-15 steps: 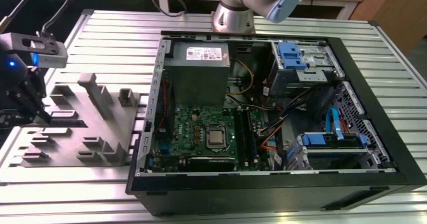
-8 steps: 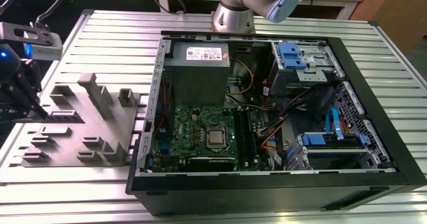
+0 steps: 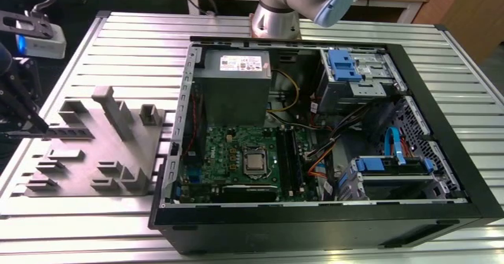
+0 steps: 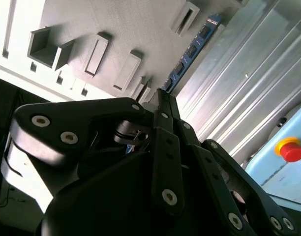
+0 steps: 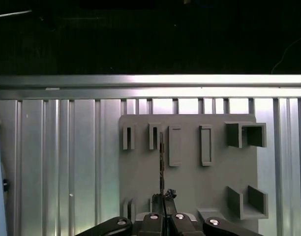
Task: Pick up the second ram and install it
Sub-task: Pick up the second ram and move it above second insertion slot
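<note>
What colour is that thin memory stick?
The memory stick is blue with dark chips, clearest in the second wrist view.

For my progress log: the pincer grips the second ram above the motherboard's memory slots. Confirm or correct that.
Wrong place. The pincer grips the second ram at the grey fixture, outside the computer case on the exterior view's left, not above the motherboard. The exterior view shows it.

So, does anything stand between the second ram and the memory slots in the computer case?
The hand grips the second ram at the grey fixture. Between it and the memory slots stands the case's wall on the exterior view's left; the case is open on top.
</note>
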Action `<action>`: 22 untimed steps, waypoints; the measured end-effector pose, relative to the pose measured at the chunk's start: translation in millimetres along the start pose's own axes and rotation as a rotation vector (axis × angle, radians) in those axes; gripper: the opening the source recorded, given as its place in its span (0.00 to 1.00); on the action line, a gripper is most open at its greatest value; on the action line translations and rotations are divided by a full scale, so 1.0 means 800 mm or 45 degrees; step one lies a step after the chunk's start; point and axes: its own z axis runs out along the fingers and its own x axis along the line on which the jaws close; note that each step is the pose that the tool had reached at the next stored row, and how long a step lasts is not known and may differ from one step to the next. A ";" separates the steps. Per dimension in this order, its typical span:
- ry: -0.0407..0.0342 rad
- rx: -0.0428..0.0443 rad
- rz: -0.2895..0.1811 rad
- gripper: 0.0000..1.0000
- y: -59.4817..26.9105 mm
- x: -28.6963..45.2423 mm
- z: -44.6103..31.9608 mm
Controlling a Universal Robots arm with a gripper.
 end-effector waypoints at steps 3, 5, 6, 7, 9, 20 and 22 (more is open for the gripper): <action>-0.0007 0.000 0.000 0.08 0.000 -0.0003 -0.0087; -0.0010 0.000 0.001 0.08 0.000 -0.0004 -0.0137; -0.0012 0.001 0.001 0.08 0.000 -0.0004 -0.0163; -0.0014 0.001 0.001 0.08 0.000 -0.0005 -0.0192; -0.0020 0.001 0.001 0.08 0.001 -0.0007 -0.0257; -0.0059 0.002 0.002 0.08 0.001 -0.0016 -0.0618; -0.0072 0.003 0.003 0.08 0.002 -0.0018 -0.0688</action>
